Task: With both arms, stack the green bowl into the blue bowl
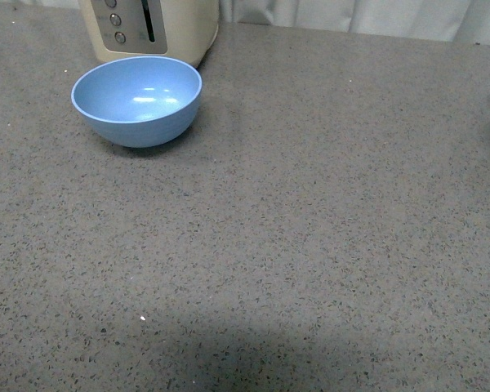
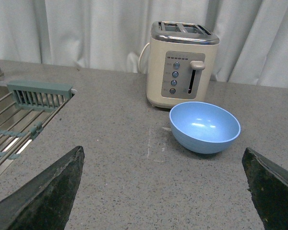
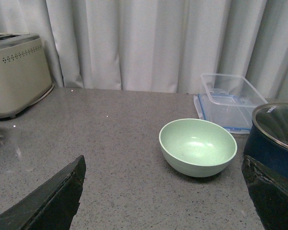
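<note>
Opening step, by the look of it: nothing grasped yet. Left tool spread wide, empty, facing blue bowl upright on tabletop, just before toaster. Right tool likewise spread, empty, facing green bowl upright beside clear container. Next, probably: closing on green bowl's rim. Green bowl visible from right wrist only, missing from front view.

upright blue bowl, green bowl apart
</note>
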Controlling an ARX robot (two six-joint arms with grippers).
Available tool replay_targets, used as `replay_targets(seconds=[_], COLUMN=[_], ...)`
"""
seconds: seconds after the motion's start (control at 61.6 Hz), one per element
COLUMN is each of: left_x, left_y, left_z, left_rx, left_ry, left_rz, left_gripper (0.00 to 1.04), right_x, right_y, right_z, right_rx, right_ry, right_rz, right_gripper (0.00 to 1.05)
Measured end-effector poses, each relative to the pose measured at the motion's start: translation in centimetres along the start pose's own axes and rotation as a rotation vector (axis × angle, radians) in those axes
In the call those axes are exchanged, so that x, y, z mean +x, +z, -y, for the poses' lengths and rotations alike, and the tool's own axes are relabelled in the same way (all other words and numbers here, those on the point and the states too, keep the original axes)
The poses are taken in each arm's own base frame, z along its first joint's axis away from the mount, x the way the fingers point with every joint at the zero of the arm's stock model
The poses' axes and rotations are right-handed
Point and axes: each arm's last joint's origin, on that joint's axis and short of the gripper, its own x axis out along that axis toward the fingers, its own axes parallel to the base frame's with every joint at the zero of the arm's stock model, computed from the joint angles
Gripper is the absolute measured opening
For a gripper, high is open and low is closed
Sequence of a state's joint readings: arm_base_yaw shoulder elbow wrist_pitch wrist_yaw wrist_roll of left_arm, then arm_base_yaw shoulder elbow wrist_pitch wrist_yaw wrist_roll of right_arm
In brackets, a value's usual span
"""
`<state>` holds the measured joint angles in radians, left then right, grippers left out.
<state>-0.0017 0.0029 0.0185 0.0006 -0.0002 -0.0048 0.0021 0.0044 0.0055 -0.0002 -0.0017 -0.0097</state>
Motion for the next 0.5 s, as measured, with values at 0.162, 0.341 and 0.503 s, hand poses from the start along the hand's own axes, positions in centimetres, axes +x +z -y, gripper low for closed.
replay_targets(seconds=[0.162, 0.341, 0.503], left_x=[0.0, 0.0, 0.0], left_y=[0.0, 0.0, 0.0], left_z=[0.0, 0.0, 0.0], left_rx=[0.0, 0.0, 0.0], left_ry=[0.0, 0.0, 0.0], left_rz=[0.0, 0.0, 0.0], left_gripper=[0.98, 0.98, 0.98], right_x=[0.0, 0.0, 0.0], right_y=[0.0, 0.0, 0.0], right_z=[0.0, 0.0, 0.0], right_rx=[0.0, 0.0, 0.0], right_ry=[0.0, 0.0, 0.0], right_rz=[0.0, 0.0, 0.0], right_gripper=[0.95, 0.95, 0.95])
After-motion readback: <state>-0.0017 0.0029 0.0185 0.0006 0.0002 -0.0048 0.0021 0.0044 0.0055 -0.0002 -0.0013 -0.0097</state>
